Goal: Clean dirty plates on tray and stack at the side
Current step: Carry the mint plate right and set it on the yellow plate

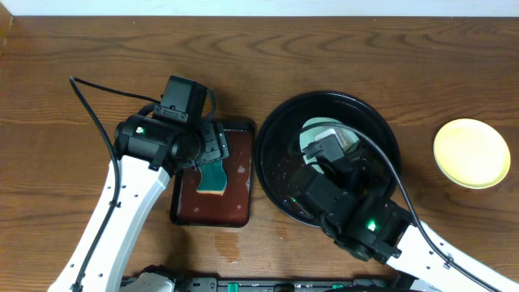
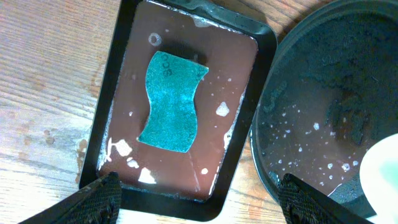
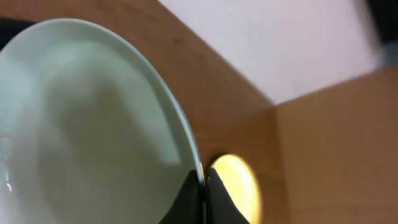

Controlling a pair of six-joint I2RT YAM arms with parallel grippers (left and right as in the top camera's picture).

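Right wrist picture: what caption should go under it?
Right gripper pinching the rim of a pale bluish-white round plate, small yellow round plate beyond.

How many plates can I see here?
2: a yellow plate on the tabletop, far right; a pale plate over the black tray. The right arm there may hide more.
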